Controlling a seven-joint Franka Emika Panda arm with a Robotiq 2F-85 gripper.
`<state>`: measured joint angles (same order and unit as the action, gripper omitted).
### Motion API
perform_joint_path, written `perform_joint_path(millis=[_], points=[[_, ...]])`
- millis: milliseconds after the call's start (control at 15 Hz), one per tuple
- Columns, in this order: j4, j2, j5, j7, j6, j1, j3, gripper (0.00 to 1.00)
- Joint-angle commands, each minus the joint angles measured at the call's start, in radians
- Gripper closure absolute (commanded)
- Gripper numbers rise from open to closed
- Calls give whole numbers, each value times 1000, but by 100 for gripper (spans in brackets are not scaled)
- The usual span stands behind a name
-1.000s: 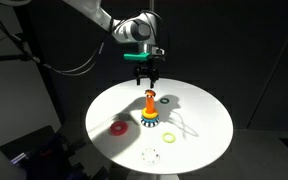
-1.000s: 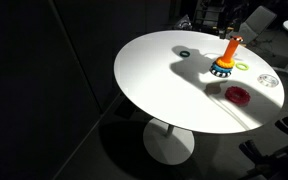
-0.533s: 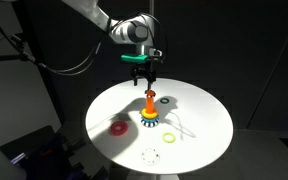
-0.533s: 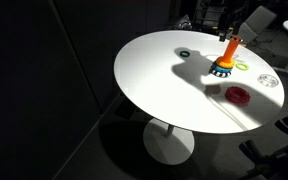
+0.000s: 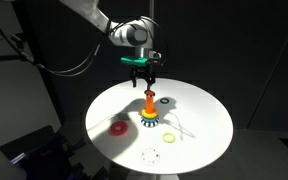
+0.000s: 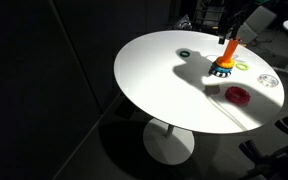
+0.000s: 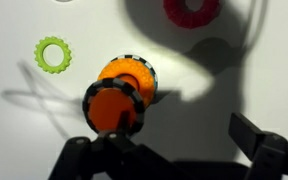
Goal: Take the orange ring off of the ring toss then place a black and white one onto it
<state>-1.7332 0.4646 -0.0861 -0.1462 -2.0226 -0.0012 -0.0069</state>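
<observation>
Your gripper (image 5: 144, 76) hangs open and empty above the ring toss (image 5: 149, 112), which carries the black and white ring (image 7: 147, 68). The red ring (image 5: 117, 127) lies well apart on the table (image 5: 204, 125), and a yellow-green ring (image 7: 53, 53) lies near the base.

Round white table (image 6: 174, 75) (pedestal base); dark room; hard light.

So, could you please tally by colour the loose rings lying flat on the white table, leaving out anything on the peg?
Red ring: 1
Green ring: 1
Dark ring: 1
Pale whitish ring: 1
Total: 4
</observation>
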Motion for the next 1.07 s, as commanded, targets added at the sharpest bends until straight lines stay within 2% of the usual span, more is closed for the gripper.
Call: perform_joint_path(millis=[0, 667, 1000], points=[[-44, -37, 22, -33, -22, -18, 17, 0], [-84, -85, 19, -24, -21, -16, 17, 0], [-92, -117, 15, -6, 50, -12, 10, 0]])
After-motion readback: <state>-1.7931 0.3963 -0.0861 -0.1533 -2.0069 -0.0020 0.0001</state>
